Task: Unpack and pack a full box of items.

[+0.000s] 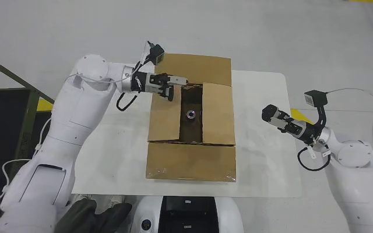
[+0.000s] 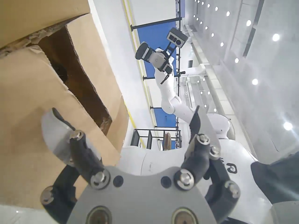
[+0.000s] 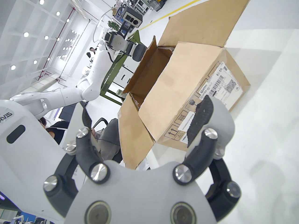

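Standing at the middle of the white table (image 1: 262,166), the cardboard box (image 1: 218,122) is shown with end flaps folded out and a small round item (image 1: 190,114) inside. The left gripper (image 1: 176,87) is held at the opening's far left corner, the right gripper (image 1: 268,112) well apart beside the box; both are spread wide and empty

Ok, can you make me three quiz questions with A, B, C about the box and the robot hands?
1. Where is the right gripper? A beside the box, over the table B inside the box C on the floor
2. What colour is the small item in the box? A green B purple C yellow
3. The left gripper is: A shut on a flap B shut on the item C open
Answers: A, table lies beneath it; B, top view shows purple; C, its fingers stand apart.
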You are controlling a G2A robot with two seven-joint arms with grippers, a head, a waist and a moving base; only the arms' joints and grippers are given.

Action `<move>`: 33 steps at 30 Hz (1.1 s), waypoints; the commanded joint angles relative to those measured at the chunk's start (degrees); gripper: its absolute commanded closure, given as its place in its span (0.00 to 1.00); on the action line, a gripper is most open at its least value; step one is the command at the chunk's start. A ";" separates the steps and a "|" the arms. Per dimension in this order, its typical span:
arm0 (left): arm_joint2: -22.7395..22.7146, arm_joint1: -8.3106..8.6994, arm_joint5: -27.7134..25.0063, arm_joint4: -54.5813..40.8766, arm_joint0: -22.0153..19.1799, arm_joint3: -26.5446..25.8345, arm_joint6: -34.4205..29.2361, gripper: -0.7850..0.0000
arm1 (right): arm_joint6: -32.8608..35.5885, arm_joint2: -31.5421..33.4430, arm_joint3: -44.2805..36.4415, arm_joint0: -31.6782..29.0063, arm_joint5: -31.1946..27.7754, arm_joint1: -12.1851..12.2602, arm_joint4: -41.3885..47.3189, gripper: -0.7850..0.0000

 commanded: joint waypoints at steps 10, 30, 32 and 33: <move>3.77 -0.63 0.44 5.73 -1.21 1.67 1.57 0.00 | 0.00 0.00 0.00 0.00 0.00 0.00 0.00 0.00; -3.58 0.84 -3.10 0.83 -0.80 4.03 1.20 0.00 | 0.00 0.00 0.00 0.00 0.00 0.00 0.00 0.00; -4.91 1.16 -3.70 -0.05 -0.04 4.58 1.42 0.00 | 0.00 0.00 0.00 0.00 0.00 0.00 0.00 0.00; -5.70 1.30 -3.85 -0.91 0.12 5.38 1.39 0.00 | 0.00 0.00 0.00 0.00 0.00 0.00 0.00 0.00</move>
